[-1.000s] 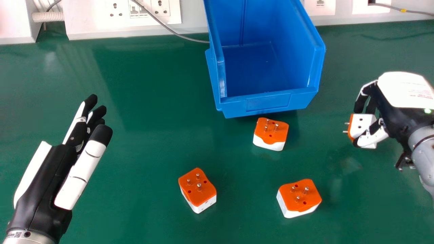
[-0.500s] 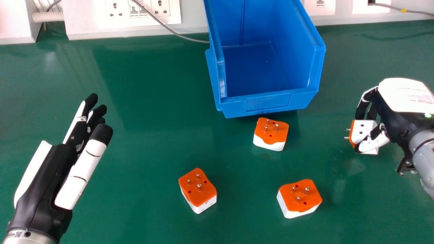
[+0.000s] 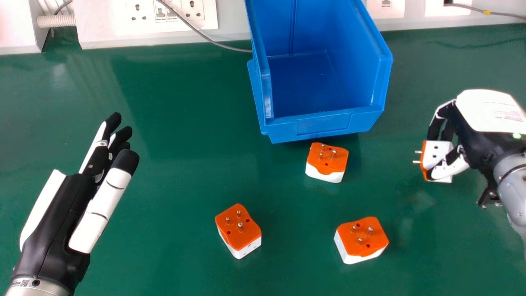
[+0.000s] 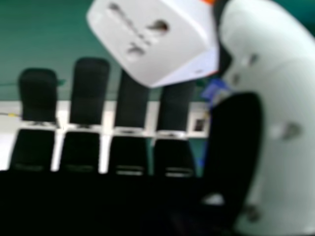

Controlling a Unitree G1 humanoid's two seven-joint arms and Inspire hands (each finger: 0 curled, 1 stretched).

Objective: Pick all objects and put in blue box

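Right hand (image 3: 485, 144) with one adapter (image 3: 438, 151)
Its fingers and thumb pinch it, I see; the blue box (image 3: 324, 125) lies to the left and farther forward, so the carry should go diagonally that way.

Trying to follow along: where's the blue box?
In the head view, the blue box stands upper right of centre, just beyond one orange-topped plug adapter.
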